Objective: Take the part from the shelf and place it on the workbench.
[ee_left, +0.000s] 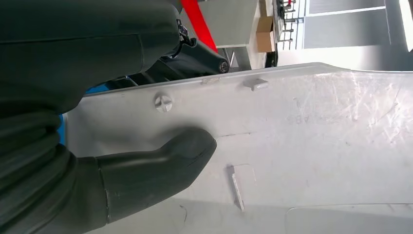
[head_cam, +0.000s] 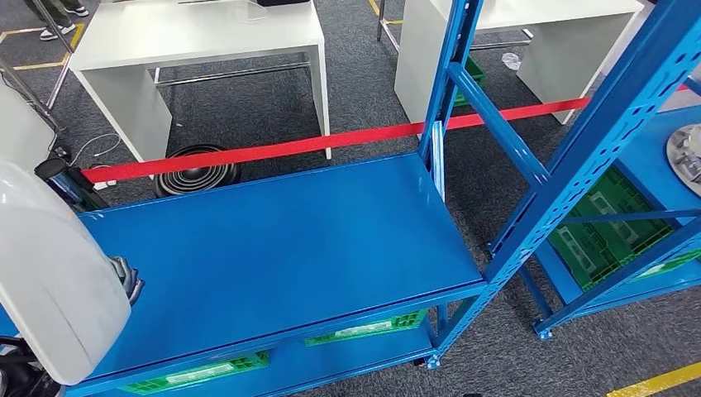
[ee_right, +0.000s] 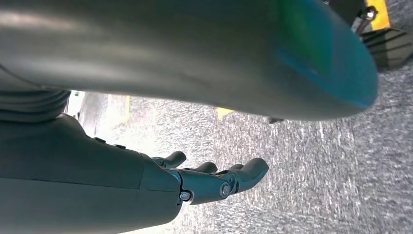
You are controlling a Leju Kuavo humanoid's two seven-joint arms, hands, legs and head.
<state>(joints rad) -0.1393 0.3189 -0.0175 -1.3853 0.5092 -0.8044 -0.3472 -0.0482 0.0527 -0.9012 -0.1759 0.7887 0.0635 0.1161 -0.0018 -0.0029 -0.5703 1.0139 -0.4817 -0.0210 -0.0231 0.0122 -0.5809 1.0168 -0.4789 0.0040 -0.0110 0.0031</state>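
The left hand (ee_left: 146,180) grips the white part (head_cam: 50,289) at the blue shelf's (head_cam: 281,240) near-left corner; the right hand (ee_right: 214,180) hangs beside it, fingers apart, empty.

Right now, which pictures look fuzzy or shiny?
Right wrist view: a big blurry grey shape up close, while the right hand is sharp. Left wrist view: the white part shines with glare. Head view: clear, evenly lit blue shelf.
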